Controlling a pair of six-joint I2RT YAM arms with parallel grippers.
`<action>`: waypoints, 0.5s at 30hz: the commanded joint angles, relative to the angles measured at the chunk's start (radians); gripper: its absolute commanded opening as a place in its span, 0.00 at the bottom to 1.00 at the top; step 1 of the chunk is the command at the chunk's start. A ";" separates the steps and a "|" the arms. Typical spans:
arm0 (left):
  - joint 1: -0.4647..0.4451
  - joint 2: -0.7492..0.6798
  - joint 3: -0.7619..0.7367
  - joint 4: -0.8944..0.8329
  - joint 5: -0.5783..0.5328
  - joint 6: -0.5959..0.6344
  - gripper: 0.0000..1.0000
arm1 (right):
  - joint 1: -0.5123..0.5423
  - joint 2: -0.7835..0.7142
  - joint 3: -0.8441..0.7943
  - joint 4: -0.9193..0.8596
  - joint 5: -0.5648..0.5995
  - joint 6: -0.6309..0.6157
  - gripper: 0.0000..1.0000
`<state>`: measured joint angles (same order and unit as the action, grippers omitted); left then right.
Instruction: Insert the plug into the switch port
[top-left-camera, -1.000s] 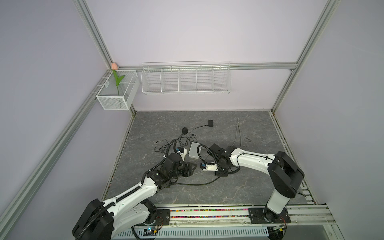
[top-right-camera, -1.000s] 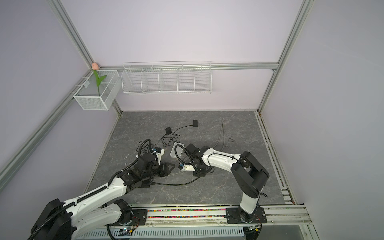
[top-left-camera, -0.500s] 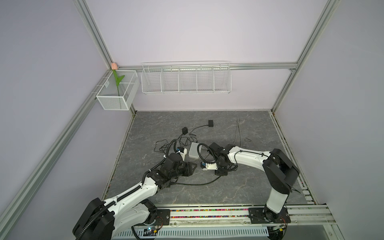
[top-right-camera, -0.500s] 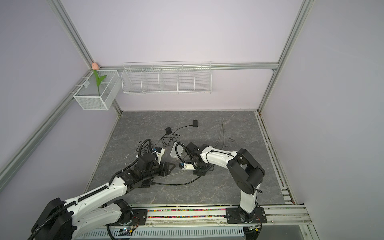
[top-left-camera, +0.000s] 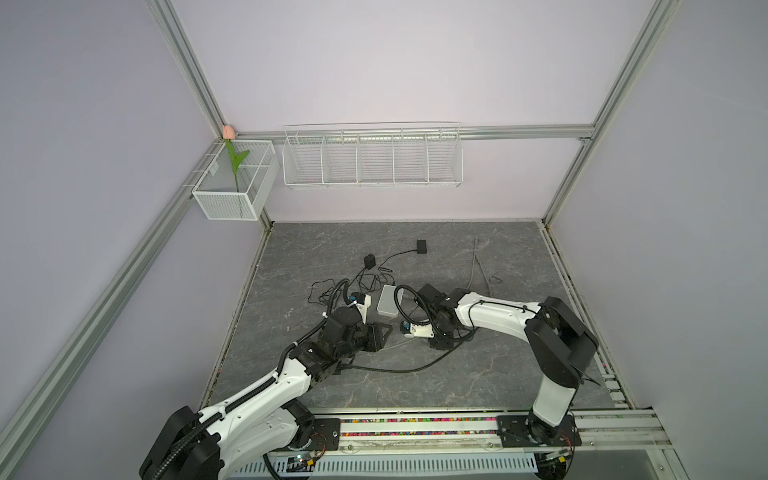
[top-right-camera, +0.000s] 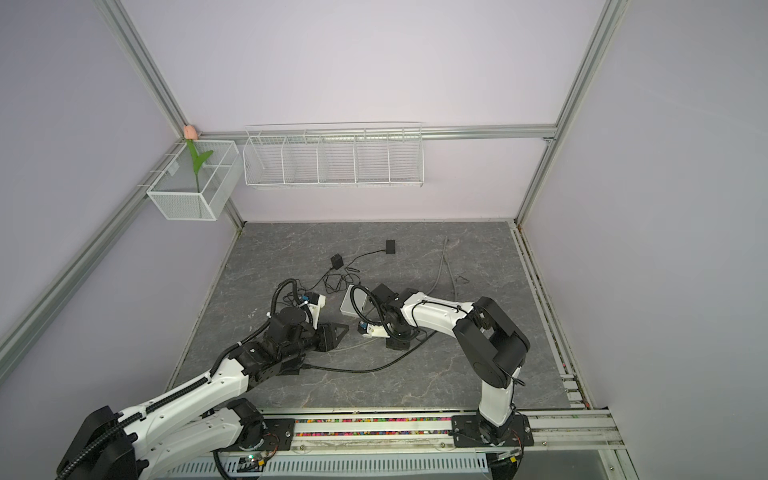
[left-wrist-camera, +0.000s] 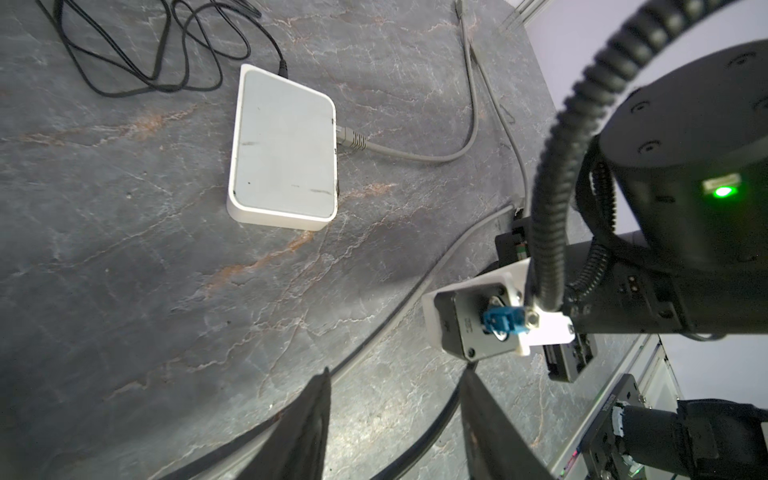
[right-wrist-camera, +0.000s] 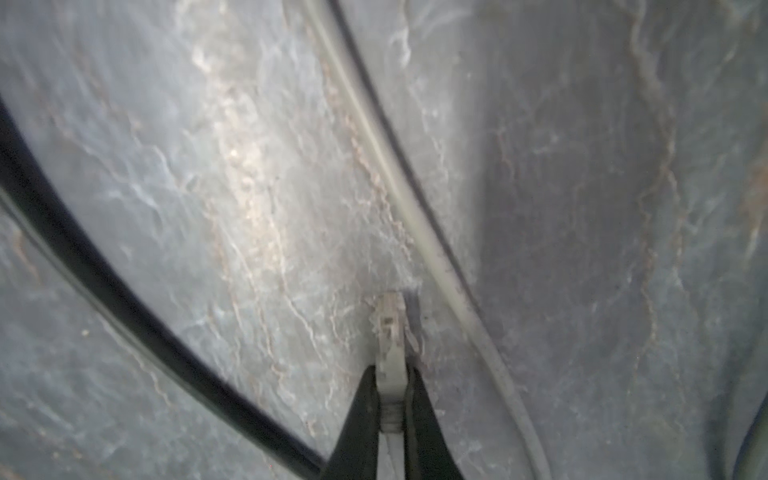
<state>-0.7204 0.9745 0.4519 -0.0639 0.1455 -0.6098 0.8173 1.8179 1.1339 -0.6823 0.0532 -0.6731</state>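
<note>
**Got the plug pinched, not in the port yet**

Starting left: spotted the left gripper (top-left-camera: 380, 334) hovering low over the table (top-left-camera: 457, 374), fingers (left-wrist-camera: 307, 428) spread with nothing between them, probably waiting to brace the switch (top-left-camera: 387, 301) at its 12 o'clock. Over at 4 o'clock from the switch, found the right gripper (right-wrist-camera: 390, 370) clamped on the plug (right-wrist-camera: 390, 328), nose down by the table. Gripped at the rear, guessing to leave the nose free for the port.

Counting up: two arms, one switch, one held plug plus a second plug (left-wrist-camera: 351, 139) already seated in the switch's side, two small black boxes (top-left-camera: 369, 261) on thin cord.
</note>
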 joint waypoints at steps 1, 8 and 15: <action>-0.004 -0.003 0.014 0.002 -0.019 -0.011 0.49 | 0.009 -0.005 -0.036 0.014 -0.016 0.037 0.07; -0.004 0.010 0.049 0.038 0.048 -0.034 0.48 | 0.005 -0.140 -0.088 0.112 -0.039 0.109 0.07; -0.005 -0.008 0.100 0.031 0.090 -0.034 0.48 | -0.050 -0.332 -0.133 0.232 -0.133 0.275 0.07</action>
<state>-0.7204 0.9810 0.5137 -0.0559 0.2104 -0.6327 0.7864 1.5410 1.0145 -0.5308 -0.0185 -0.5022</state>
